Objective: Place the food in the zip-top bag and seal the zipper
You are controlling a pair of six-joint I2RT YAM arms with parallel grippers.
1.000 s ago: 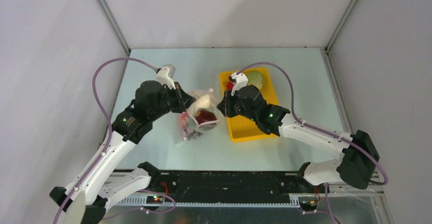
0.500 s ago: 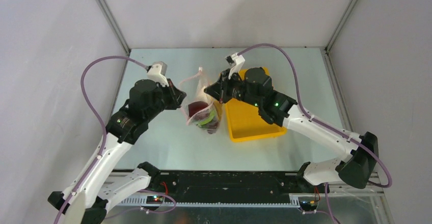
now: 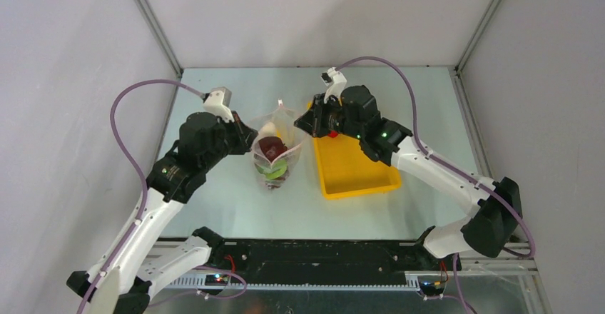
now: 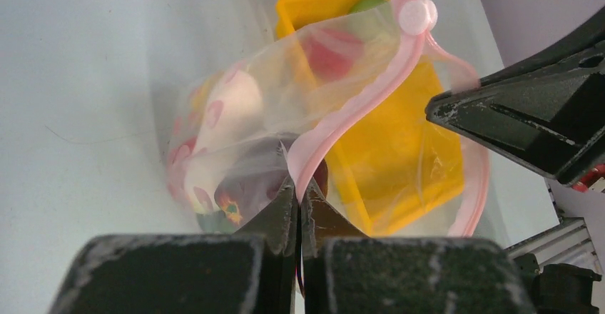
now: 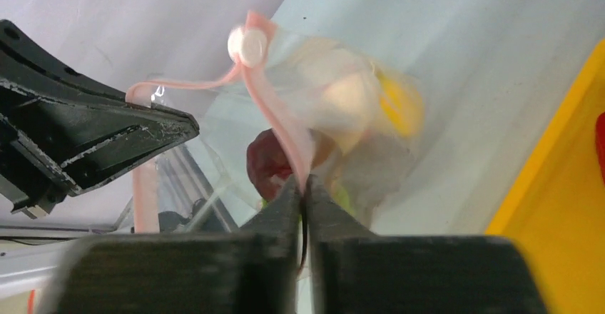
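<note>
Both pincers are clenched on the bag right now. My left gripper [image 4: 300, 201] pinches the pink zipper [image 4: 357, 110] low on one lip, and my right gripper [image 5: 303, 185] pinches the strip on the other lip. Between them the zip-top bag [image 3: 277, 153] hangs lifted, with its bottom close to the table [image 3: 228, 207]; I can't tell if it touches.

Done so far: most of the food is inside. Through the plastic I see the red apple [image 3: 271, 146], the white radish [image 4: 228, 107] and a green piece [image 3: 275, 172] low down, all bunched at the bottom of the bag.

Left to do:
- The yellow tray [image 3: 357, 182], just to the right of the bag, looks mostly bare, but a red piece [image 5: 601, 139] shows at its edge and a green bit [image 4: 367, 3] at the far end. The view is blurry, so I'd guess one or two items aren't bagged yet.
- The mouth is open. The two pink lips run apart from the round slider tab [image 4: 417, 16] at the top corner, so nothing is sealed.

I'd call it past halfway: loading is nearly finished, and the zipper isn't started.
</note>
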